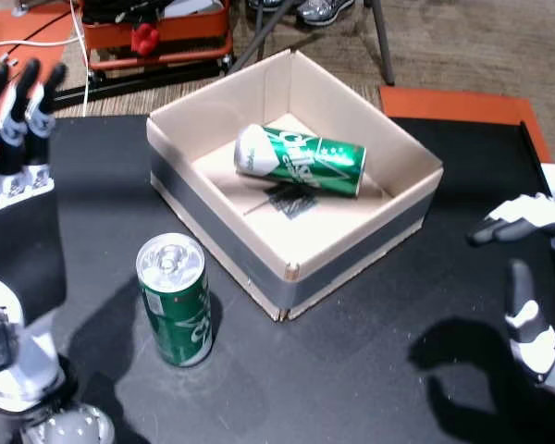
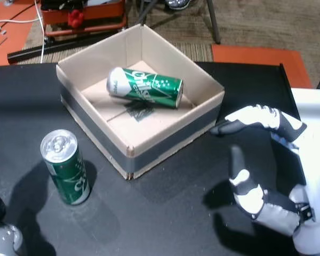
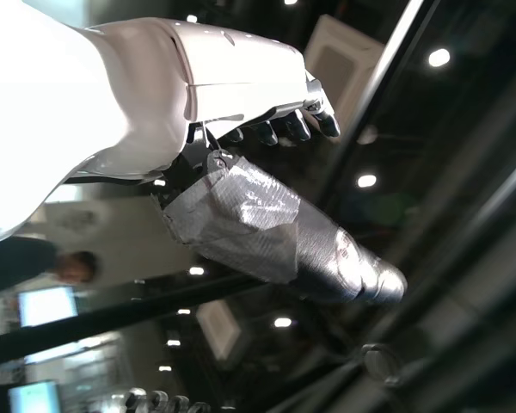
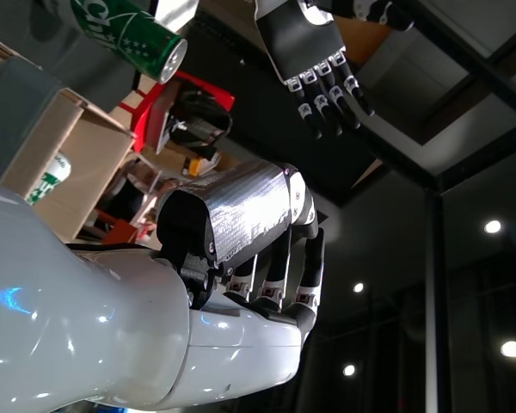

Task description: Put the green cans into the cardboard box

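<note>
One green can lies on its side inside the open cardboard box in both head views. A second green can stands upright on the black table, in front of the box's left wall. My left hand is raised at the far left, fingers spread and empty. My right hand hovers over the table right of the box, open, holding nothing. In the right wrist view the standing can and the box appear turned beside the right hand.
An orange frame with red parts and cables sits on the floor beyond the table. An orange panel borders the table's far right. The left wrist view shows the left hand against ceiling lights and a person.
</note>
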Tool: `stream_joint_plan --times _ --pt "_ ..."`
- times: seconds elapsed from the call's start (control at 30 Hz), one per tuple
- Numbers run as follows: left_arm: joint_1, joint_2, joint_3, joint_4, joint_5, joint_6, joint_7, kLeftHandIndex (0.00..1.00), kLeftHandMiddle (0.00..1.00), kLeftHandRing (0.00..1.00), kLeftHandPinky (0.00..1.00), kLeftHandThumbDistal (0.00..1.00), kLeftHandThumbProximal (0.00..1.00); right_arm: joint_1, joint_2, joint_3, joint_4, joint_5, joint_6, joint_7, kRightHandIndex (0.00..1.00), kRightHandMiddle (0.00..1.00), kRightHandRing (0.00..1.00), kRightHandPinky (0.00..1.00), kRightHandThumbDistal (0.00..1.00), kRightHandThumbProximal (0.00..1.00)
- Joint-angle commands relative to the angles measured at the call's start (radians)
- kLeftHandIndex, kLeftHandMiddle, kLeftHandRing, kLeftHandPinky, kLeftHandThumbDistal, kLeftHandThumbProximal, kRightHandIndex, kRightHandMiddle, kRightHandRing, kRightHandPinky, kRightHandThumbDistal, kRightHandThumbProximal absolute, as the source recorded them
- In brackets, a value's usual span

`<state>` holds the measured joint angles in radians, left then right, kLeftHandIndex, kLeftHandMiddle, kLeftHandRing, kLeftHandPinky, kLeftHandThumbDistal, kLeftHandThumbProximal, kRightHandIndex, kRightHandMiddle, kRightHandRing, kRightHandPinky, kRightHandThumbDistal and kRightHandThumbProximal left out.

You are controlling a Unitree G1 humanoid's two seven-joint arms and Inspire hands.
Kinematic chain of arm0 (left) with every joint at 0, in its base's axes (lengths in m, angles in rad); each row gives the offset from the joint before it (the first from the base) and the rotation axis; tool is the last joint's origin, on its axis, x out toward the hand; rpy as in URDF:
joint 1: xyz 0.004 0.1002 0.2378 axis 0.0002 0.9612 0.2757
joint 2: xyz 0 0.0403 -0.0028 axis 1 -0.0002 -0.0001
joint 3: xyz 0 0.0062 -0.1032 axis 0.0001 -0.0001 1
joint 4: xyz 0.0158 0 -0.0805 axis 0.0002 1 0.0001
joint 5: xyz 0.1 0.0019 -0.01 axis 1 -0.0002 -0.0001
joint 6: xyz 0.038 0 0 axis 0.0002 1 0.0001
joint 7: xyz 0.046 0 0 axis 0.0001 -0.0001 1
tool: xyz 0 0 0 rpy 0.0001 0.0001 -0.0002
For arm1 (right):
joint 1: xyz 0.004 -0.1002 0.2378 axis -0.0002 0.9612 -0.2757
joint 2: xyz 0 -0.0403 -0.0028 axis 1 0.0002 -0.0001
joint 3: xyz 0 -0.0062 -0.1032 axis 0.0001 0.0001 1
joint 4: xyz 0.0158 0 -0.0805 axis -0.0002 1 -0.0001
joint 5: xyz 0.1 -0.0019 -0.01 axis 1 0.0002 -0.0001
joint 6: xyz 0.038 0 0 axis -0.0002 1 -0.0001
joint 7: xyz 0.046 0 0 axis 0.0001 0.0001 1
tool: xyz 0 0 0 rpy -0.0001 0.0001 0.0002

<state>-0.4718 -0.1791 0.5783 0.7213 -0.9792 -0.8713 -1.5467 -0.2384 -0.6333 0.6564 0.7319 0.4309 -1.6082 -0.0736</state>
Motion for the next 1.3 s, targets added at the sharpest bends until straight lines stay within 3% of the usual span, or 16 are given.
stream_joint_plan --times 0.0,0.03,0.13,0.23,0.3,0.43,0.53,0.73,0.87,1.0,1.17,1.27 --pt "-0.001 0.001 -0.016 0.008 0.053 -0.036 0.036 0.86 0.88 0.89 0.9 0.85 0.44 0.006 0.02 0.0 0.011 0.068 0.005 0.05 0.45 0.52 0.56 0.6 0.48 0.0" --pt "0.004 0.003 -0.024 0.008 0.072 -0.041 0.053 0.85 0.88 0.89 0.91 0.87 0.45 0.008 0.026 0.0 0.008 0.1 0.012 0.078 0.46 0.52 0.56 0.6 0.46 0.0" --pt "0.017 0.008 -0.053 0.005 0.112 -0.035 0.098 0.87 0.89 0.89 0.9 0.9 0.36 0.025 0.036 -0.011 -0.029 0.226 0.063 0.206 0.47 0.53 0.56 0.6 0.45 0.0" --pt "0.04 0.017 -0.087 -0.006 0.178 -0.04 0.171 0.95 0.9 0.88 0.88 0.94 0.35 0.049 0.064 -0.061 -0.082 0.368 0.136 0.394 0.47 0.53 0.56 0.61 0.46 0.0" --pt "0.053 0.023 -0.108 -0.016 0.221 -0.047 0.225 1.0 0.91 0.88 0.88 0.9 0.34 0.062 0.1 -0.127 -0.105 0.441 0.187 0.537 0.47 0.52 0.56 0.6 0.47 0.0" --pt "0.055 0.053 -0.136 0.013 0.303 -0.082 0.317 1.0 0.93 0.91 0.89 1.0 0.41 0.081 0.19 -0.296 -0.125 0.537 0.301 0.813 0.48 0.53 0.56 0.61 0.5 0.0" --pt "0.054 0.078 -0.161 0.038 0.355 -0.11 0.374 1.0 0.95 0.93 0.91 1.0 0.44 0.088 0.266 -0.429 -0.134 0.585 0.392 0.994 0.48 0.53 0.56 0.61 0.48 0.0" --pt "0.056 0.115 -0.2 0.086 0.409 -0.126 0.458 1.0 0.94 0.92 0.9 0.98 0.34 0.078 0.377 -0.667 -0.133 0.578 0.54 1.228 0.47 0.52 0.56 0.6 0.5 0.0" --pt "0.046 0.141 -0.218 0.129 0.46 -0.174 0.516 1.0 0.91 0.92 0.91 0.97 0.34 0.07 0.418 -0.775 -0.134 0.551 0.622 1.3 0.47 0.52 0.55 0.59 0.53 0.0" --pt "0.031 0.166 -0.231 0.182 0.505 -0.212 0.573 0.98 0.9 0.92 0.94 0.98 0.29 0.068 0.46 -0.849 -0.159 0.52 0.675 1.33 0.45 0.5 0.55 0.59 0.52 0.0" --pt "0.014 0.188 -0.251 0.238 0.513 -0.193 0.611 0.97 0.88 0.93 0.92 0.94 0.2 0.065 0.49 -0.913 -0.179 0.485 0.745 1.352 0.44 0.5 0.54 0.59 0.56 0.0" --pt "0.007 0.195 -0.261 0.264 0.526 -0.211 0.632 0.96 0.87 0.92 0.91 0.98 0.24 0.061 0.5 -0.943 -0.185 0.465 0.761 1.359 0.44 0.49 0.54 0.58 0.58 0.0"
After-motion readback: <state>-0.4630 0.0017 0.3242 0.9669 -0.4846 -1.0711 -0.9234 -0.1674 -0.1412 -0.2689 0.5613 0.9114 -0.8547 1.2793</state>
